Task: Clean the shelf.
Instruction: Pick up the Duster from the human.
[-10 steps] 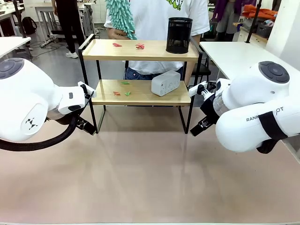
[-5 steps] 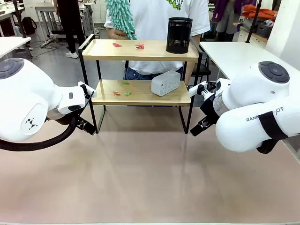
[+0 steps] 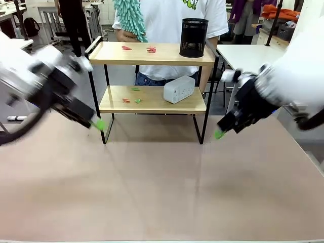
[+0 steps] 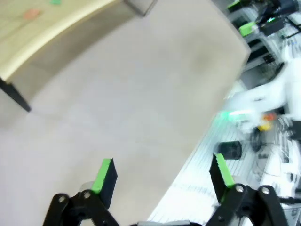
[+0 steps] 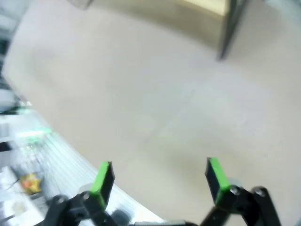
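- The shelf (image 3: 162, 55): two light wooden boards in a black tube frame, at the table's (image 3: 162, 197) far middle.
- Paper scraps (image 3: 151, 49) litter both boards; a mesh cup (image 3: 194, 38) stands on top and a power strip (image 3: 179, 89) lies below.
- Left gripper (image 3: 99, 123) and right gripper (image 3: 218, 134): fingers apart, empty.

Shelf (image 3: 152, 54): one, with two boards. Mesh cup (image 3: 194, 38): one. Grey box (image 3: 178, 89): one. Paper scraps (image 3: 151, 49): five (two on the top board, three on the lower). Fluffy duster (image 3: 130, 17): one. Person (image 3: 167, 20) right behind the shelf: one. Grippers: two, left gripper (image 4: 162, 174) and right gripper (image 5: 157, 176).
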`<state>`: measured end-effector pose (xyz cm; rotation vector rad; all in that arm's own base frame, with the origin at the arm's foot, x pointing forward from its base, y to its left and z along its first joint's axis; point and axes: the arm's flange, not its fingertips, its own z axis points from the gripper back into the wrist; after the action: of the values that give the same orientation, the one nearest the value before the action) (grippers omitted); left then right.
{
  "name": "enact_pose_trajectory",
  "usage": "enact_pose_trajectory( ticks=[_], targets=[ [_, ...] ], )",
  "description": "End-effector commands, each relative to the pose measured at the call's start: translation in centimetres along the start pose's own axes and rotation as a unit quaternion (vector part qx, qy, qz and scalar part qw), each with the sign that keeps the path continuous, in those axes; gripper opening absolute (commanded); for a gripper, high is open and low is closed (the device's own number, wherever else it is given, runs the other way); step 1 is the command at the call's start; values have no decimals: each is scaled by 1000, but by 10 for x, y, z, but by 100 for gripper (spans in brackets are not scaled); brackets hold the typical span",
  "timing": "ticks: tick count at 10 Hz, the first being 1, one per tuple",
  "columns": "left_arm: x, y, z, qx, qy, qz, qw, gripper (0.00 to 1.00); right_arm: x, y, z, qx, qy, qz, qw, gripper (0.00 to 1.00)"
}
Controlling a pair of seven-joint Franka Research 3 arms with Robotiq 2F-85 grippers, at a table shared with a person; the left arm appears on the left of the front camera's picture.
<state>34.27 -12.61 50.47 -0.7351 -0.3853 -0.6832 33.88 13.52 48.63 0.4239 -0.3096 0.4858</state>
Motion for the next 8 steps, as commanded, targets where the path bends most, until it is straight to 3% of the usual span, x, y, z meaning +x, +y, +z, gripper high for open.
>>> enact_pose_trajectory(
  ticks=[1, 2, 4, 6, 7, 8],
  targets=[
    [-14, 46, 70, -73, -73, 102, 989, 100, -30, -40, 70, 184, -63, -97, 976, 100],
    [-38, 63, 119, -61, -133, 122, 982, 100, -65, -72, 100, 218, -133, -128, 958, 100],
    [-109, 109, 189, -16, -248, 219, 944, 100, -129, -162, 128, 277, -228, -238, 902, 100],
    [-182, 165, 213, 2, -290, 307, 906, 100, -177, -249, 113, 350, -284, -351, 821, 100],
    [-212, 181, 208, 8, -301, 337, 892, 100, -194, -279, 96, 362, -301, -395, 789, 100],
    [-229, 190, 199, -20, -309, 331, 891, 100, -201, -295, 85, 368, -311, -409, 775, 100]
  ],
)
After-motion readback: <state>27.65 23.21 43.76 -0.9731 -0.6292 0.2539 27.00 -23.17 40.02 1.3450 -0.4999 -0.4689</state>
